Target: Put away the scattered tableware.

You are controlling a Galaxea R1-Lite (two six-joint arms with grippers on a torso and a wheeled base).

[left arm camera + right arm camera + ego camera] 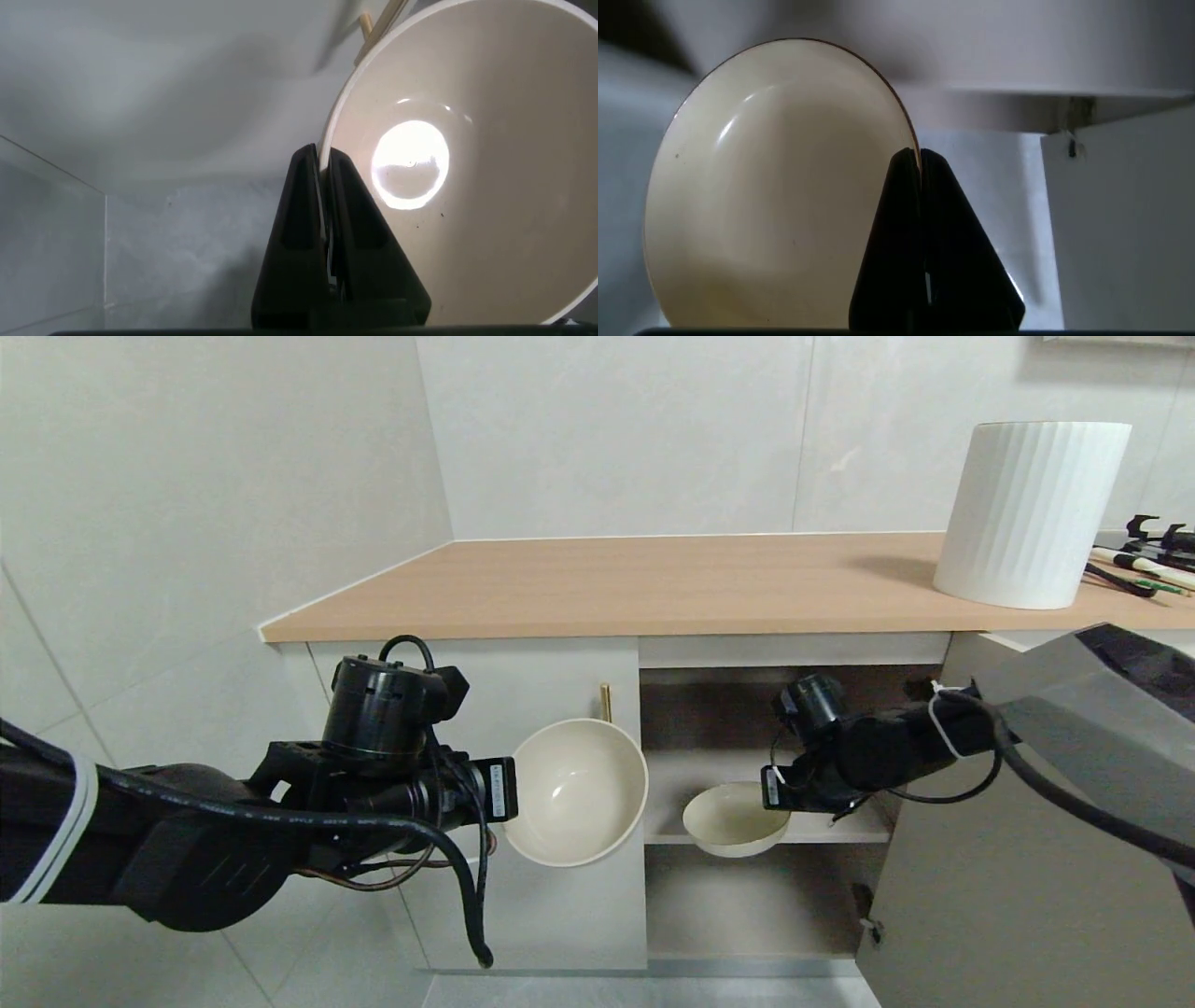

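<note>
Left gripper (509,791) lay nearest the head camera, its fingers closed tight on the rim of a cream bowl (579,793). The bowl was held on edge in the air, its hollow facing outward, in front of the closed left door (541,915) of the cabinet (794,651). A brass handle (605,702) stood just beside the bowl's upper rim, and that door blocked the way behind the bowl. Right gripper (773,795) was in front of the cabinet's open right half, clamped on the rim of a shallow cream dish (733,821). The dish was held in the air in front of the edge of the middle shelf (840,831). The open right door (990,905) stood out towards the camera, close beside the right arm. Above, the wooden counter (653,583) carried a white ribbed canister (1027,513) at its right end. Dark-handled utensils (1144,565) lay on the counter just beyond the canister, well apart from both grippers.
</note>
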